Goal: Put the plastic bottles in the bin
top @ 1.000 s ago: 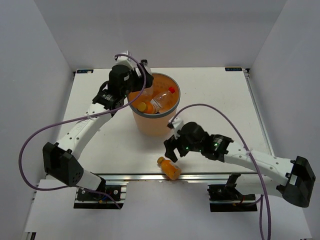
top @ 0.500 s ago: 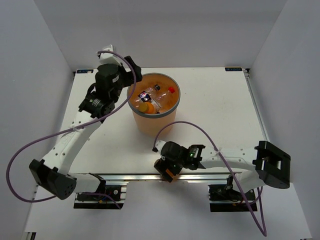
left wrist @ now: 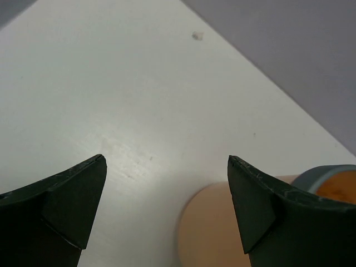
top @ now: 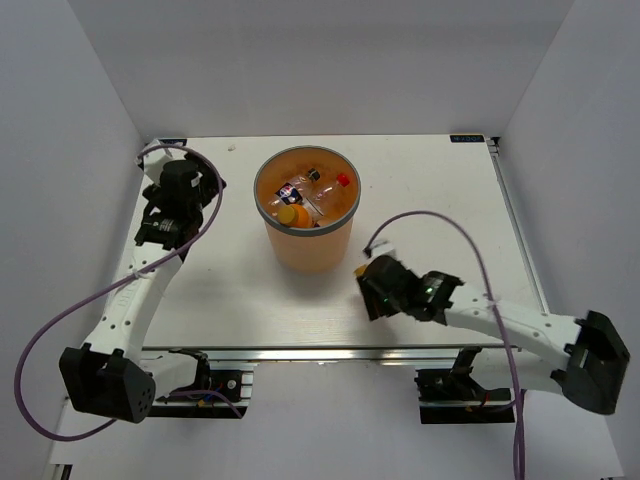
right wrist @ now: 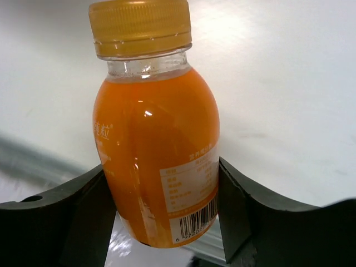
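The orange bin stands mid-table. It holds a clear bottle with a blue label, a clear bottle with a red cap and an orange-capped bottle. My right gripper is right of the bin's base. It is shut on an orange bottle with a yellow cap, and the two fingers press its lower sides, lifted off the table. My left gripper is open and empty, left of the bin, whose wall shows in the left wrist view. No green bottle shows.
White walls close in the table at the back and sides. A metal rail runs along the front edge. A purple cable loops above the right arm. A small white speck lies near the back left.
My right gripper closed on the orange bottle at the front edge and carried it up and to the right. My left arm drew back from the bin rim to the left.
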Controlling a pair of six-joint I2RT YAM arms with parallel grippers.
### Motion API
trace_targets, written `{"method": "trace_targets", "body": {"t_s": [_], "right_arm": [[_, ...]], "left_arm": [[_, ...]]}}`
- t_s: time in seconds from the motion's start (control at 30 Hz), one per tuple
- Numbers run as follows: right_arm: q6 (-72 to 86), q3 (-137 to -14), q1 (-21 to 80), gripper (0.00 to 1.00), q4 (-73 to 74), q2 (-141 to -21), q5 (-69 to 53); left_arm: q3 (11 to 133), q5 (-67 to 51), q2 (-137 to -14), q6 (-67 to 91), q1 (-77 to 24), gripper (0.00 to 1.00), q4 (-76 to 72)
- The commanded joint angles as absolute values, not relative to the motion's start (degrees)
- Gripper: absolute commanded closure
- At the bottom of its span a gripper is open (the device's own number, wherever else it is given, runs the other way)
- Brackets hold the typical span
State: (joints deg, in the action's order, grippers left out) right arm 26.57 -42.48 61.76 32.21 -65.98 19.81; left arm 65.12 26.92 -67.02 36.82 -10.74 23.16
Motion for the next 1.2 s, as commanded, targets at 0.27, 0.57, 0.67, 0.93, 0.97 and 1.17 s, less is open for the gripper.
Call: {"method": "trace_targets", "body": {"t_s": [0.27,0.57,0.67,0.93,0.97,1.17], "right_arm": [[12.6,-64.1,49.1,0.62,17.4,-54.4,25.1],[6.9,-94.9,49.1,0.16,24.2,-79.7,15.6],[7.3,-97.8,48.9,0.11,26.3,-82.3,16.9],[6.3,-95.9,45.4,0.11,25.4,-80.0,13.8],[7.4,-95.4,44.3,0.11,25.8,-79.5,13.7],[15.5,-78.8,28.4,0.11,21.5,-70.3,11.5]], "left_arm": [[58.4,29.2,-61.2,41.9,-9.2,0.02,25.9],[57.7,29.9,-57.8,40.5,-9.1,0.02,27.9],[58.3,30.2,-57.4,40.3,-9.1,0.02,28.7],[59.4,29.9,-57.9,40.5,-9.1,0.02,28.7],[59.4,30.1,-58.1,40.7,-9.1,0.02,28.8],[58.8,32.5,-59.7,41.0,-9.1,0.02,29.4]]}}
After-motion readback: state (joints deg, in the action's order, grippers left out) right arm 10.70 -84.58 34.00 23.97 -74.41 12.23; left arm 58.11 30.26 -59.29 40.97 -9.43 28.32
